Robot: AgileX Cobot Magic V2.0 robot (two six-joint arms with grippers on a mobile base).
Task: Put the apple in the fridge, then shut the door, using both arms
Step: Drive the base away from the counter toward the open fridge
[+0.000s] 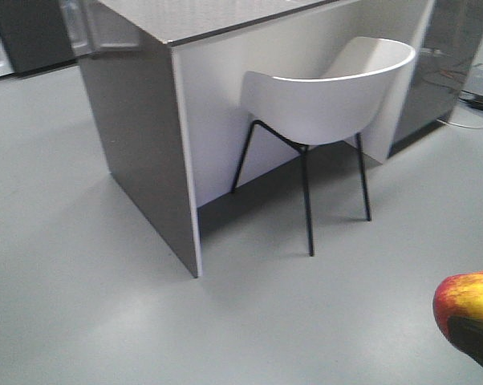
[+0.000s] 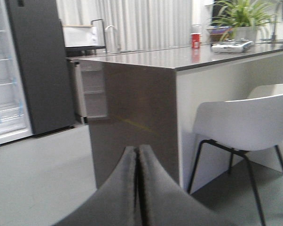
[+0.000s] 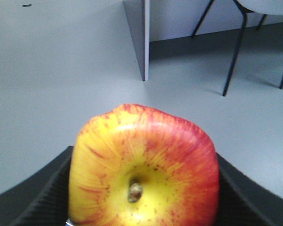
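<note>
The apple [image 3: 144, 165], red with yellow patches, fills the right wrist view, stem pit toward the camera. My right gripper [image 3: 144, 200] is shut on it, a black finger [image 3: 38, 197] on each side. The front view shows the apple [image 1: 468, 295] low at the right edge, above the grey floor. My left gripper [image 2: 137, 149] is shut with nothing in it, pointing at the island's dark end. The fridge [image 2: 7, 94] stands far left with its white shelves exposed. The door [image 2: 90, 89] stands open, out of view.
A kitchen island [image 1: 145, 136] with a dark end panel stands ahead, with a white chair [image 1: 330, 96] on thin black legs tucked under it. The counter carries a red cup [image 2: 195, 40], a plant [image 2: 242, 14] and a small stove [image 2: 231, 45]. Cables [image 1: 474, 100] lie far right.
</note>
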